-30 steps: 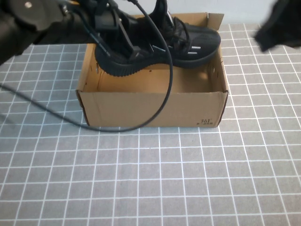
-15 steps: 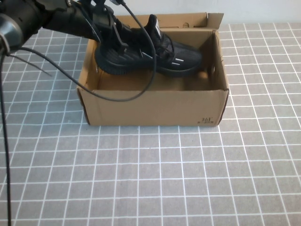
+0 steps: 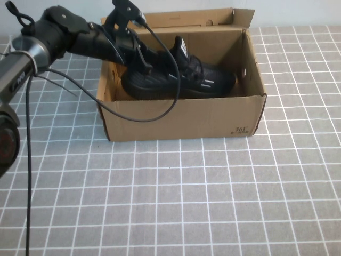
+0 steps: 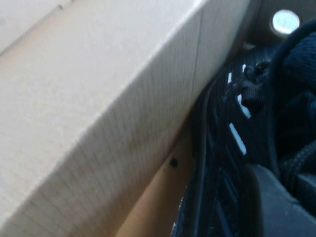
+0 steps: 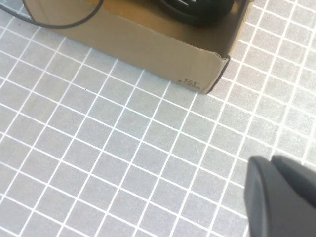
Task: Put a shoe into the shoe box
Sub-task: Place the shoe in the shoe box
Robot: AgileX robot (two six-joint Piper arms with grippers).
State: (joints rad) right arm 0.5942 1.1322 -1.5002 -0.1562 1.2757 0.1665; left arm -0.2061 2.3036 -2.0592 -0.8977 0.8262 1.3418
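Lowered since the earlier frames: black knit sneaker [image 3: 178, 80] now down inside the rectangular brown cardboard shoe box [image 3: 181, 120] on the gridded desk [image 3: 213, 202]. Placing step nearly done. Left gripper [image 3: 143, 60] at the heel, fingers [image 4: 276, 207] pinching it. Next: spread, lift out clear of the wall. Right gripper [image 5: 281, 197] above the desk, fingers shut on nothing.

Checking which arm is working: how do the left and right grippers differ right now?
The left gripper reaches into the shoe box at the shoe heel; the right gripper hovers over bare table, outside the high view. The left touches the shoe; the right touches nothing.
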